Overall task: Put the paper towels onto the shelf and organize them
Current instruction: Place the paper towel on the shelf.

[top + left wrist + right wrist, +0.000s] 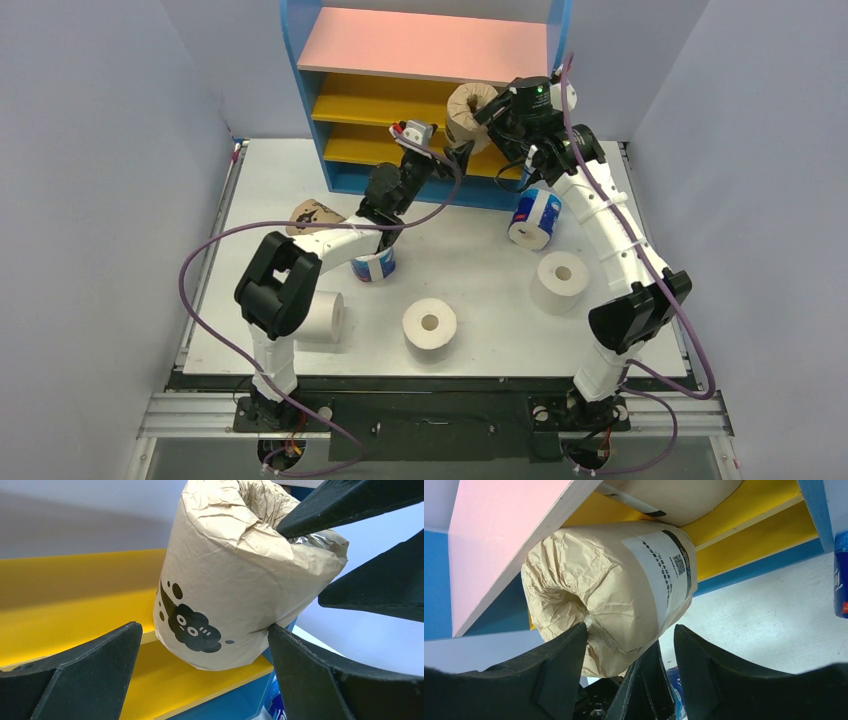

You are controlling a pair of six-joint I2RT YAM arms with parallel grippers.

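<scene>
A tan-wrapped roll (468,112) with a black cloud label (192,625) hangs tilted at the right end of the shelf (420,45), in front of its yellow boards (75,610). My right gripper (492,108) holds its top end, with one finger in the core (574,640) and the other outside the wall. My left gripper (455,152) is open below the roll. Its right finger (300,660) touches the roll's lower side and its left finger is apart. Another tan roll (674,500) lies on a yellow board under the pink top (499,540).
On the table are a blue-and-white roll (537,218) near the shelf base, another (375,265) under my left arm, a tan roll (312,215) at the left and three white rolls (430,325) (560,280) (322,315).
</scene>
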